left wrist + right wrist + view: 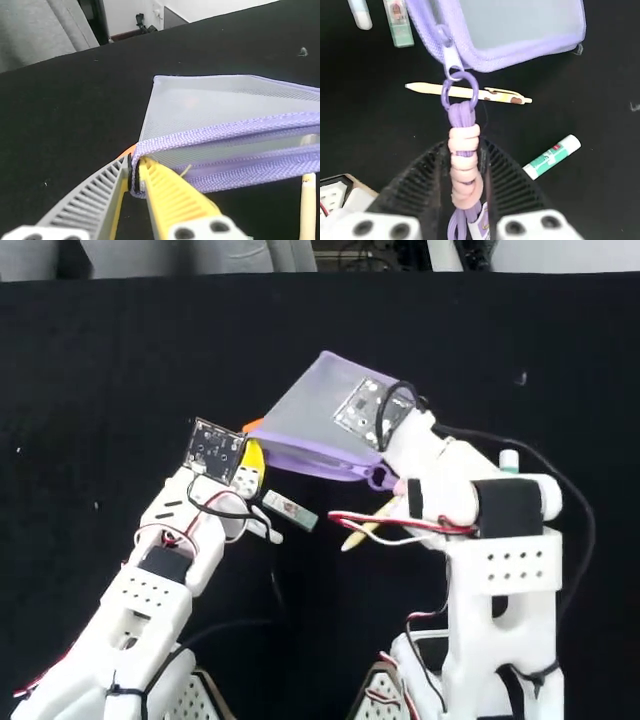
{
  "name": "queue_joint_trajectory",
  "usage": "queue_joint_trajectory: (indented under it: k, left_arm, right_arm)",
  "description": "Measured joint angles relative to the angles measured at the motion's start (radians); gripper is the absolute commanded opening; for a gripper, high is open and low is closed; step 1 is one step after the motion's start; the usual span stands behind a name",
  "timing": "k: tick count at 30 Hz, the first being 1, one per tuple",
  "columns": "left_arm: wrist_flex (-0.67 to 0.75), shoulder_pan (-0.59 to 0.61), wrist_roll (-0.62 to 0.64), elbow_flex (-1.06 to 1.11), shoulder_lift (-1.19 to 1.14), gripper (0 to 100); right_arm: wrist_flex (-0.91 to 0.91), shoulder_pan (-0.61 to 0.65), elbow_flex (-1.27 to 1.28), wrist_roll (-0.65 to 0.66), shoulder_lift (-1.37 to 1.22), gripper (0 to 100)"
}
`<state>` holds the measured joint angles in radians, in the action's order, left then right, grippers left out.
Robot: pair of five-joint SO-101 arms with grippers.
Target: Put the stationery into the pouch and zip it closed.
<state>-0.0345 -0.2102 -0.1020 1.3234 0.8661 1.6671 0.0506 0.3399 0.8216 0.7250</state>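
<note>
A purple mesh pouch (320, 415) is held above the middle of the black table. My left gripper (136, 175), with one grey and one yellow finger, is shut on the pouch's corner (145, 150); in the high view the left gripper (252, 465) is at the pouch's left end. My right gripper (465, 150) is shut on the pink and purple cord of the zipper pull (465, 170), at the pouch's right end (385, 475). A cream pen (470, 92) lies on the table just outside the pouch (520, 25).
A green and white glue stick (552, 156) lies beside the right arm. A small green item (290, 508) lies between the arms, near the pen (365, 530). A pale blue-white stick (360, 12) lies next to the green item (399, 22).
</note>
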Motion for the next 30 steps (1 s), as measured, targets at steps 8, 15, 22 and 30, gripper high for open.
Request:
queue_joint_trajectory:
  k: [8, 15, 22, 30]
  left_arm:
    - [0.000, 0.023, 0.000, 0.000, 0.000, 3]
    - [0.000, 0.023, 0.000, 0.000, 0.002, 3]
    - [0.000, 0.021, 0.000, -0.002, 0.002, 3]
    - [0.000, -0.031, 0.000, 0.006, 0.002, 3]
  right_arm:
    - [0.000, -0.058, 0.000, 0.000, 0.002, 1.1]
    - [0.006, -0.061, 0.000, 0.000, 0.002, 1.1]
    - [0.044, -0.089, -0.051, 0.000, 0.002, 1.1]
    - [0.052, -0.094, -0.055, 0.000, 0.003, 1.1]
